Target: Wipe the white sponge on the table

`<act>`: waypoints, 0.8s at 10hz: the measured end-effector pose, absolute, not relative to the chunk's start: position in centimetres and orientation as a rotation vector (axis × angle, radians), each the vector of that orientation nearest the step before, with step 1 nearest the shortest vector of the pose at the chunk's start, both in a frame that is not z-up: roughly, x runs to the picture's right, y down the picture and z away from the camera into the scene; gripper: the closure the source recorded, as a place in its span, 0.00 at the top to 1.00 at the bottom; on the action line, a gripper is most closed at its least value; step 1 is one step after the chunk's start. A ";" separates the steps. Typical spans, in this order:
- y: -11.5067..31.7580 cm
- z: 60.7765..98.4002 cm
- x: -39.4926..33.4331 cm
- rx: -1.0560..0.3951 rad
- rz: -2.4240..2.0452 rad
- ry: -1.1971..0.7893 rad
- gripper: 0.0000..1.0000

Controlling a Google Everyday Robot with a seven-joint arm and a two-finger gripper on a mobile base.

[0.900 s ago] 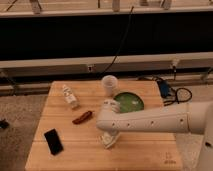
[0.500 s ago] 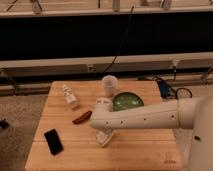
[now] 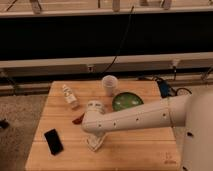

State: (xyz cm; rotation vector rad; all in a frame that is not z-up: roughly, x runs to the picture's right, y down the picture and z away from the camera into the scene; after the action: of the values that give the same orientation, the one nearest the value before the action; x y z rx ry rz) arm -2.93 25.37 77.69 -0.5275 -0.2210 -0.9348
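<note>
The table [image 3: 145, 155] is a light-brown wooden top. My white arm reaches in from the right across its middle. My gripper [image 3: 95, 142] points down at the table's front-left part, right of the black phone. A pale off-white lump at its tip, touching the wood, looks like the white sponge [image 3: 95, 146]. I cannot separate it from the gripper. No other sponge shows on the table.
A white paper cup [image 3: 109, 84] stands at the back. A green plate [image 3: 126, 101] lies right of it, partly behind my arm. A small white bottle [image 3: 70, 96] lies back left. A reddish object [image 3: 78, 119] is beside my arm. A black phone [image 3: 53, 141] lies front left.
My arm and gripper have slid left and a little toward the table's front, and the pale lump at the tip has moved with them. The other objects have not moved.
</note>
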 end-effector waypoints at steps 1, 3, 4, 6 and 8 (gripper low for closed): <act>26.3 77.0 -3.1 -0.532 -0.941 -0.238 0.00; 28.0 76.0 -2.3 -0.549 -0.932 -0.248 0.00; 28.3 75.8 -1.3 -0.558 -0.920 -0.240 0.00; 28.7 75.9 1.7 -0.584 -0.884 -0.212 0.00; 28.5 76.2 4.9 -0.606 -0.841 -0.172 0.00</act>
State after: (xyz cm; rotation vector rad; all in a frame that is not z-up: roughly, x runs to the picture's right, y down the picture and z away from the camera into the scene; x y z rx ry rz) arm 4.94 28.53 76.24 -0.6062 -0.1721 -0.8407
